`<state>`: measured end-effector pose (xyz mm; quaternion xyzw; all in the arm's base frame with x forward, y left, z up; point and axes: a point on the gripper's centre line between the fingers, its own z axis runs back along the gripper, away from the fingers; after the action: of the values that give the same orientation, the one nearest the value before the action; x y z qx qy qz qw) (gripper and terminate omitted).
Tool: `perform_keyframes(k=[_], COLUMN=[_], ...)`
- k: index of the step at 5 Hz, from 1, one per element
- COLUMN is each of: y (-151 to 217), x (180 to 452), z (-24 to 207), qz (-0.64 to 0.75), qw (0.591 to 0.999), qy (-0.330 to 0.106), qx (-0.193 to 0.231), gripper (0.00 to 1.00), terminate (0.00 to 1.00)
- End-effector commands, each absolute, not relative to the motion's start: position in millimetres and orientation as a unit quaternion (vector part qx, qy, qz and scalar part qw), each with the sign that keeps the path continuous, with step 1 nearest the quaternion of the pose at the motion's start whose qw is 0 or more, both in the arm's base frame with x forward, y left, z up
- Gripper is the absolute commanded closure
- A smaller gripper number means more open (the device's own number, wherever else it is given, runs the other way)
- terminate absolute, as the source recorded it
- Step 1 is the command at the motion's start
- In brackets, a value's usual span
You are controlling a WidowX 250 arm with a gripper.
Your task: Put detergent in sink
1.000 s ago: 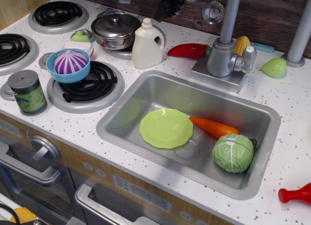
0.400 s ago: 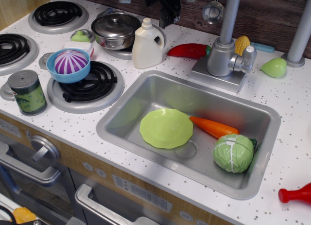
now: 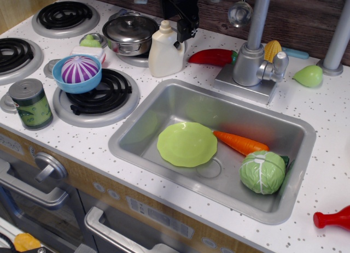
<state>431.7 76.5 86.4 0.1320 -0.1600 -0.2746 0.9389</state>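
The detergent (image 3: 165, 53), a cream-white jug with a side handle and round cap, stands upright on the counter just behind the sink's far left corner. The sink (image 3: 180, 108) is a steel basin holding a green plate (image 3: 187, 143), a carrot (image 3: 240, 142) and a cabbage (image 3: 263, 171). My black gripper (image 3: 176, 22) hangs from the top edge, just right of the jug's cap. Its jaws look open and hold nothing. One finger (image 3: 186, 30) reaches down beside the handle.
A lidded steel pot (image 3: 130, 33) stands just left of the jug. A blue bowl with a purple onion (image 3: 80, 72) and a green-labelled can (image 3: 31, 104) are on the stove. A red pepper (image 3: 212, 57), the faucet (image 3: 252, 51), corn (image 3: 272, 49) and a pear (image 3: 309, 75) lie behind the sink.
My gripper has come down and slightly left from the back wall, ending just right of the jug's cap. The jug and the things in the sink have not moved.
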Motion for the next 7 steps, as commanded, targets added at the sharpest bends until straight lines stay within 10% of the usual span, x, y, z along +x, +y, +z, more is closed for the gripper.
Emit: perform_keyframes(k=[1, 2, 3, 7], y=[85, 87, 85, 51], x=[442, 445, 443, 395], z=[92, 81, 76, 113], qz=[-0.284, -0.284, -0.269, -0.212], qw=[0.934, 0.937, 0.947, 0.969], qy=[-0.18, -0.176, -0.157, -0.098], qx=[0.123, 0.102, 0.084, 0.078], gripper=[0.0, 0.0, 1.0, 1.0], terminate=[0.0, 0.0, 0.0, 0.0])
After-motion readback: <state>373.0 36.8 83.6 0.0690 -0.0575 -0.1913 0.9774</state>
